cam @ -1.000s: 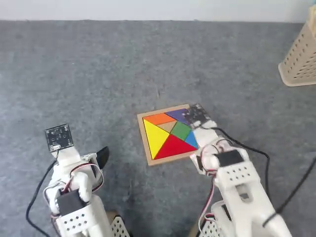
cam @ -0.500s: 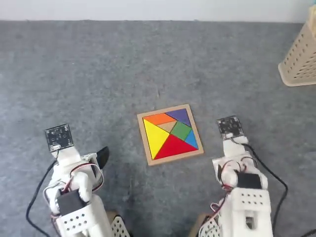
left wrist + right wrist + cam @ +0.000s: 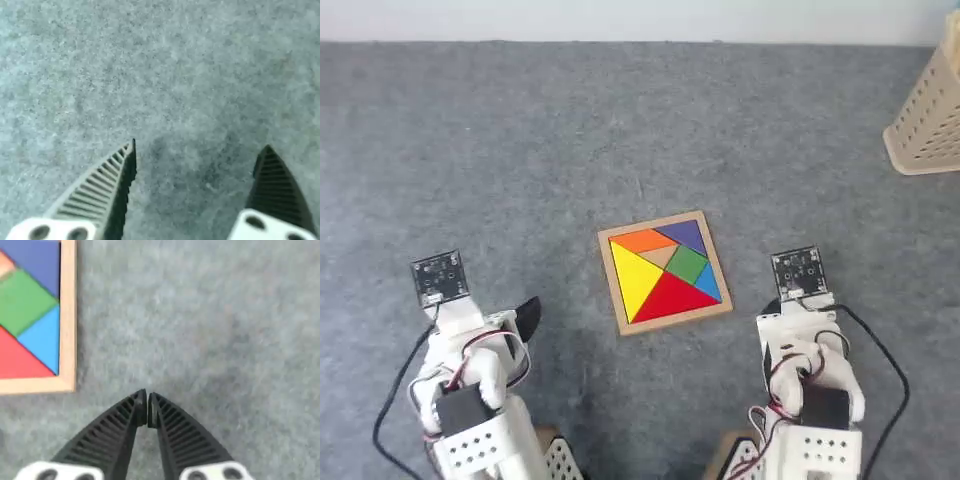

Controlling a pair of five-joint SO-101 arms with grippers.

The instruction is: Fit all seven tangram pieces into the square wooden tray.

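Guarding finished work against a stray sweep

On the left, the left gripper (image 3: 200,145) hangs low over the grey felt table cover (image 3: 520,150) with its jaws spread wide and nothing between them, well apart from the puzzle. If that arm dropped any lower, a ribbed fingertip could catch the nap of the felt and drag, though it threatens no piece where it is.

At the centre lies the square wooden tray (image 3: 610,283), turned slightly askew. The large yellow wooden triangle (image 3: 633,280), flat orange wooden piece (image 3: 642,240), small pale tan triangle (image 3: 663,257), large red triangle (image 3: 675,297), violet-blue triangle (image 3: 682,235), green square (image 3: 687,264) and small light-blue triangle (image 3: 708,285) all appear to sit inside it, edge to edge. By my count that is seven, so the task looks complete.

The real hazard is on the right. The right gripper (image 3: 147,395) has its jaws pressed together on nothing and points at bare felt just beside the tray's near corner. A swing toward the centre could clip the raised rim, slide the tray, or tip the light-blue or red piece out of its seat. The pieces seem to lie loose, so I'd expect even a small jolt to unseat them.

Far right, the beige perforated basket (image 3: 930,110) stands well clear
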